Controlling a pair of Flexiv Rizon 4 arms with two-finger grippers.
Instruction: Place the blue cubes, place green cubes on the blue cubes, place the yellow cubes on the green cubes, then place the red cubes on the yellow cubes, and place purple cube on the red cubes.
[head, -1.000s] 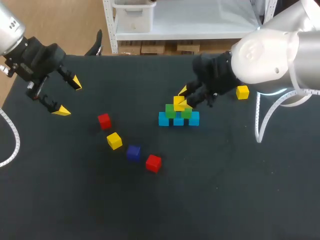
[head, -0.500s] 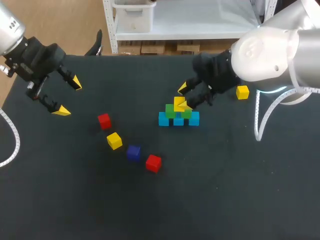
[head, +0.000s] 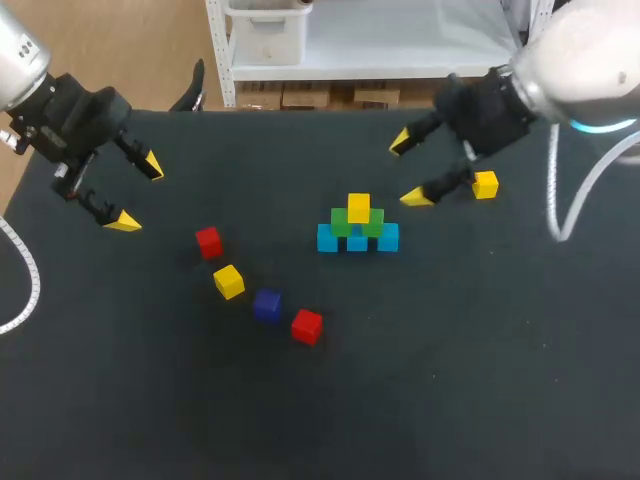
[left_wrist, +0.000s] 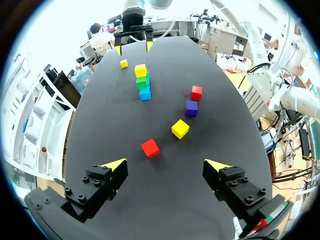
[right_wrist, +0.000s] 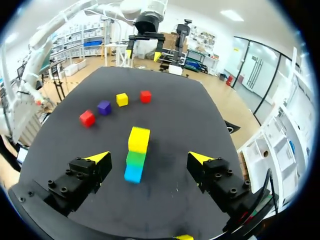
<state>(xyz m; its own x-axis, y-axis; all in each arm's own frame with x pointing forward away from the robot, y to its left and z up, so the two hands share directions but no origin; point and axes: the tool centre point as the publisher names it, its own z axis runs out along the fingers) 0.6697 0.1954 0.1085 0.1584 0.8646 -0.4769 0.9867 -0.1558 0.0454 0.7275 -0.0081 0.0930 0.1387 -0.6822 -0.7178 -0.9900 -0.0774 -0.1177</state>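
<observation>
Head view: the pyramid (head: 358, 228) is blue cubes (head: 327, 238) under green cubes (head: 343, 222), with one yellow cube (head: 358, 208) on top, staggered for support, I'd say. The right gripper (head: 408, 170) hangs just beside it, fingers spread and empty, near the spare yellow cube (head: 485, 184). Well left of the pyramid, the left gripper (head: 137, 193) gapes empty too.

Black table (head: 480, 350), purple cube (head: 267, 305)

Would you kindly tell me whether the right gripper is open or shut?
Open. The right gripper has its yellow tips spread wide with nothing between them; the stacked yellow cube sits apart from it.
</observation>
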